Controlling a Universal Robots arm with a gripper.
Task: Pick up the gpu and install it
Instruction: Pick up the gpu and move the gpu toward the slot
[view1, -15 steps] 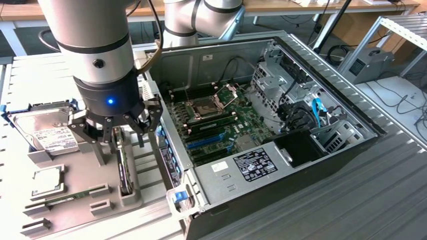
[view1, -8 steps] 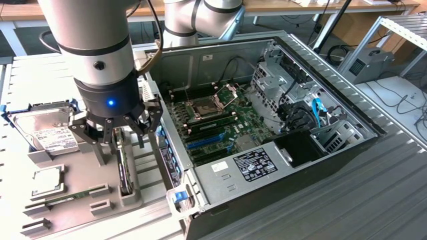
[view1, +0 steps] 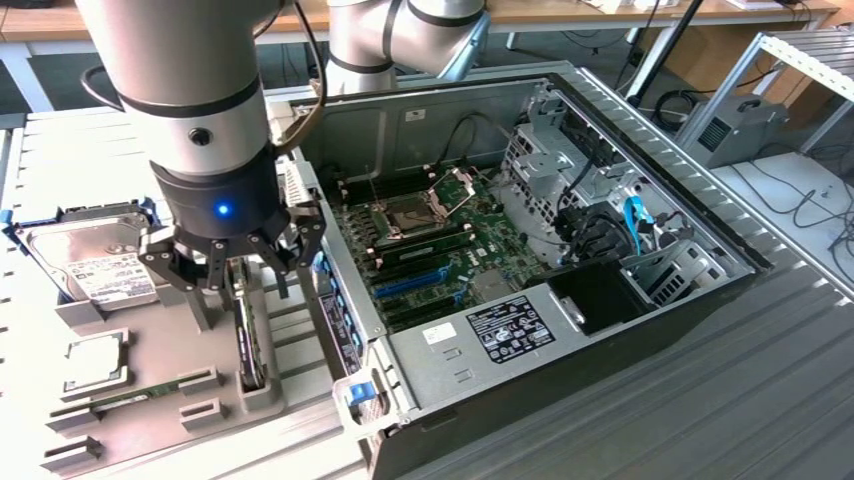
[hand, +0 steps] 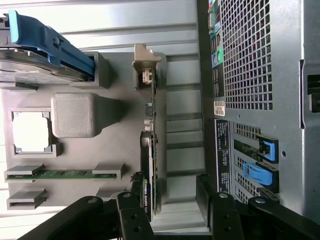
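Observation:
The gpu (view1: 248, 335) stands on edge in a slot of the grey holder (view1: 167, 345), just beside the open computer case (view1: 561, 330). In the wrist view the gpu (hand: 151, 135) shows edge-on, a thin green board with its silver bracket at the far end. My gripper (view1: 235, 270) hangs directly over it, open, with black fingers (hand: 134, 212) spread to either side of the card's near end. One finger sits close to the card; I cannot tell whether it touches. Nothing is held.
On the holder lie a hard drive (view1: 87, 258) in a blue carrier (hand: 45, 42), a square processor (hand: 30, 131) and a memory stick (hand: 62, 174). The case's motherboard (view1: 427, 240) lies exposed. The case's perforated rear wall (hand: 260, 60) stands close beside the gripper.

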